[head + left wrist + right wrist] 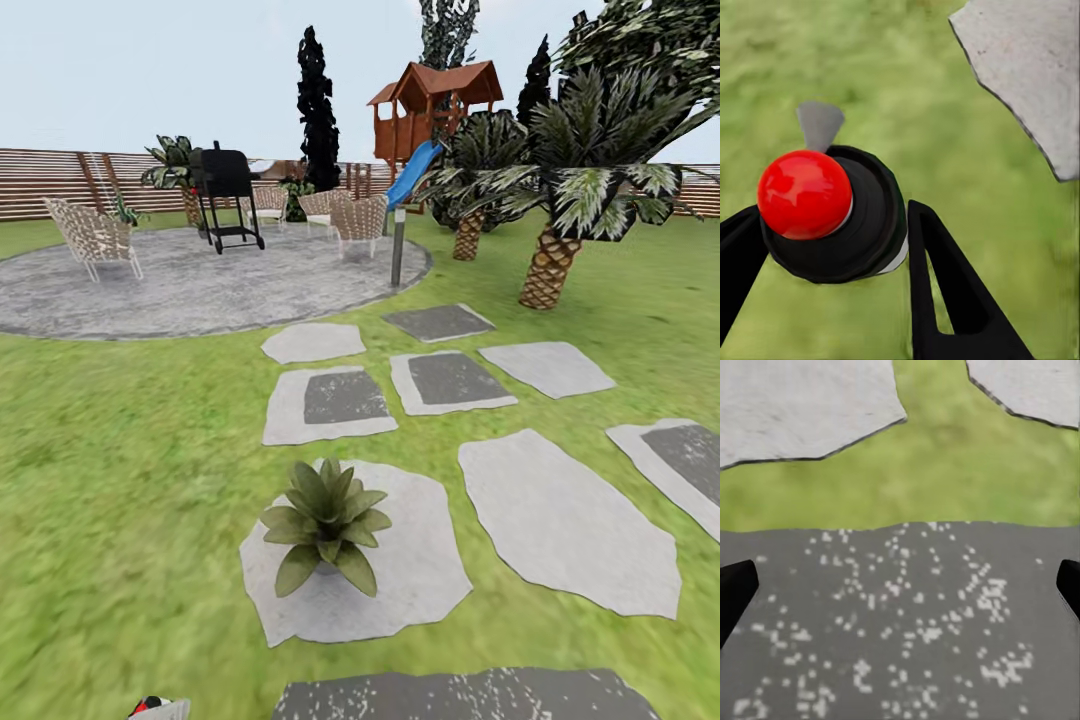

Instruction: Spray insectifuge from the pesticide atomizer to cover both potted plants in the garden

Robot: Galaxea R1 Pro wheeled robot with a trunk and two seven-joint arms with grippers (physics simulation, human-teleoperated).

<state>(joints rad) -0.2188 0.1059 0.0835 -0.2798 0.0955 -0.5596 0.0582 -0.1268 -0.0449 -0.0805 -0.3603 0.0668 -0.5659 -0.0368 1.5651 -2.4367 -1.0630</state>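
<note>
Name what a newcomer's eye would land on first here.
The potted plant, a spiky green rosette, sits on a pale paver in the lawn, low in the head view. In the left wrist view, the left tool is shut on the atomizer, its red knob bright against the grass.

I am finding nothing readable here; no lettering, labels, brands, numbers or signs are showing on anything I am viewing.
</note>
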